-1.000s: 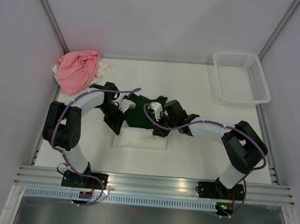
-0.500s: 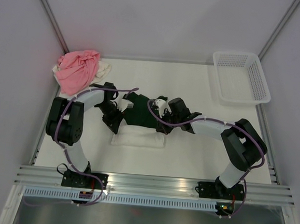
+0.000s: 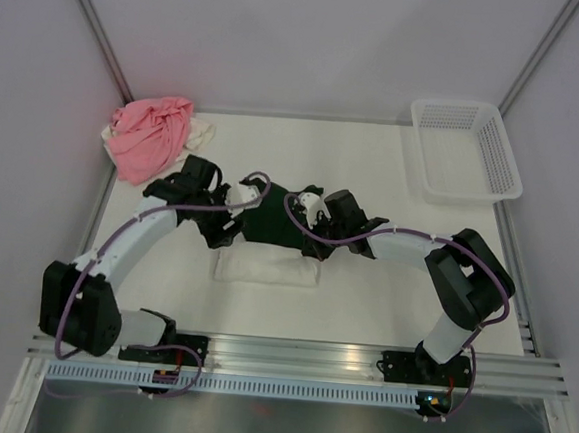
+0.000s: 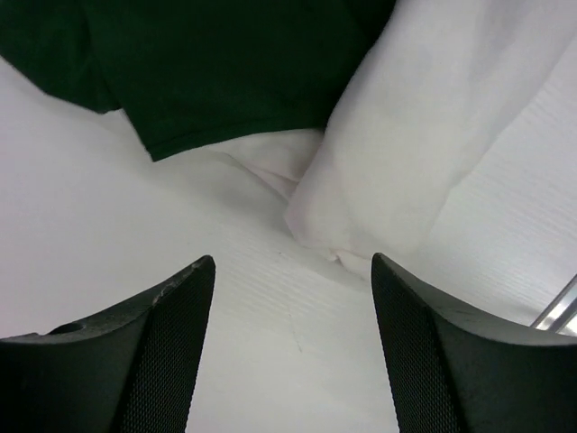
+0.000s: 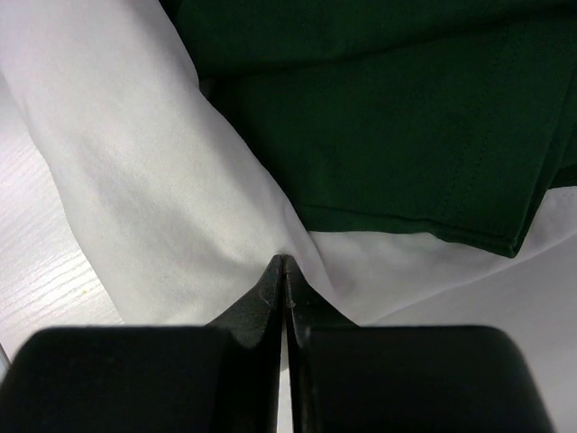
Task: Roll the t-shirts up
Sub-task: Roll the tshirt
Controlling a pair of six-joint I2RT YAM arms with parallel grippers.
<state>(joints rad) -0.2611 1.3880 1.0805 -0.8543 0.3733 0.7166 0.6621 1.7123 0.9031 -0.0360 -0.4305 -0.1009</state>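
Note:
A plain dark green t-shirt [image 3: 274,223] lies mid-table, partly over a cream-white t-shirt [image 3: 265,270] bunched into a low strip along its near edge. My left gripper [image 3: 223,233] hovers at their left end, open with only bare table between its fingers [image 4: 290,262]; the green cloth [image 4: 216,63] and cream cloth [image 4: 433,135] lie just beyond the tips. My right gripper [image 3: 310,246] is at the right end, shut, its tips [image 5: 284,260] pinching a fold of the cream cloth [image 5: 153,180] beside the green hem [image 5: 406,108].
A pink t-shirt [image 3: 153,138] is heaped in the back left corner with another cream one [image 3: 201,129] under its right side. A white mesh basket [image 3: 465,150] stands at the back right. Enclosure walls and posts ring the table.
My left gripper opened wide and now holds nothing. The left arm's elbow dropped toward the near left. The right arm has stayed put.

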